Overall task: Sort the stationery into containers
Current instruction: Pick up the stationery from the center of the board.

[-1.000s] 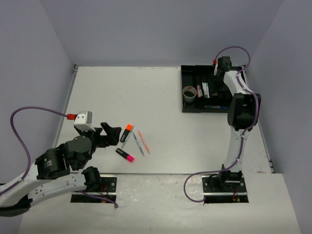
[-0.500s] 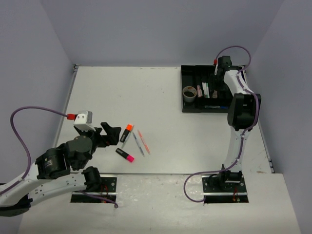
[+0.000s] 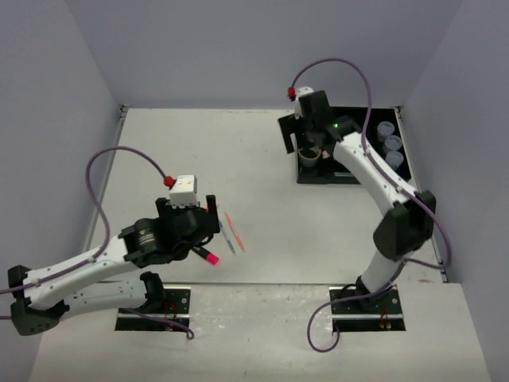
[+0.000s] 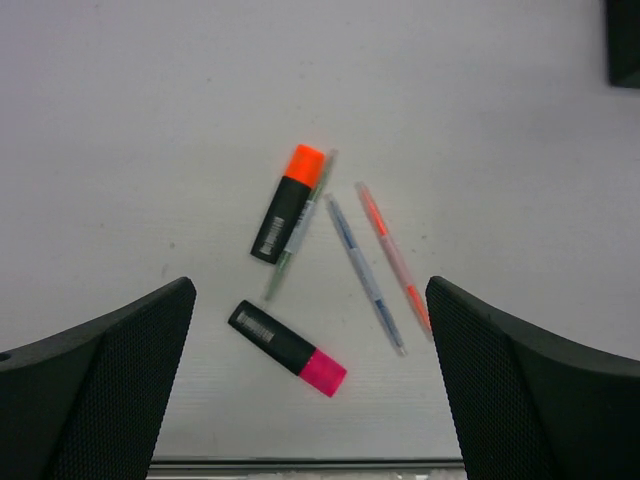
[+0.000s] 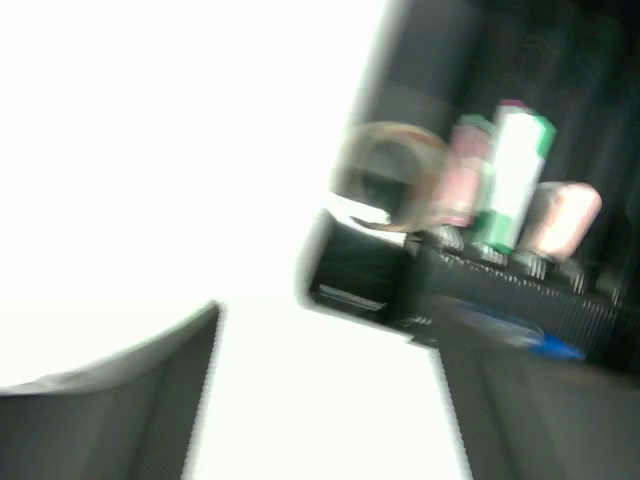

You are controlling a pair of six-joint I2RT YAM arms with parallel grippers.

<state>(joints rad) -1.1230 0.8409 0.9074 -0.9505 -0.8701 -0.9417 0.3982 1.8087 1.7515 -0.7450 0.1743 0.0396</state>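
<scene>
The left wrist view shows the stationery on the white table: an orange highlighter (image 4: 288, 203), a pink highlighter (image 4: 288, 348), a green pen (image 4: 300, 225), a blue pen (image 4: 365, 275) and an orange pen (image 4: 393, 255). My left gripper (image 4: 308, 290) hovers open above them, touching none. From above, my left gripper (image 3: 200, 228) hides the orange highlighter. The black tray (image 3: 306, 177) holds a tape roll (image 3: 308, 151) and three tubs (image 3: 392, 143). My right gripper (image 3: 294, 139) hangs open and empty at the tray's left edge. Its blurred wrist view shows the tape roll (image 5: 390, 180).
Small pink and green items (image 5: 510, 180) stand in the tray's middle compartments. The table's near edge (image 4: 300, 463) runs just below the pink highlighter. Purple cables loop over both arms. Grey walls close the table on three sides.
My left arm has moved down and slightly right, over the pens and highlighters. My right arm has moved from the tray's far right corner to its left edge, with its jaws opened; the three tubs now show.
</scene>
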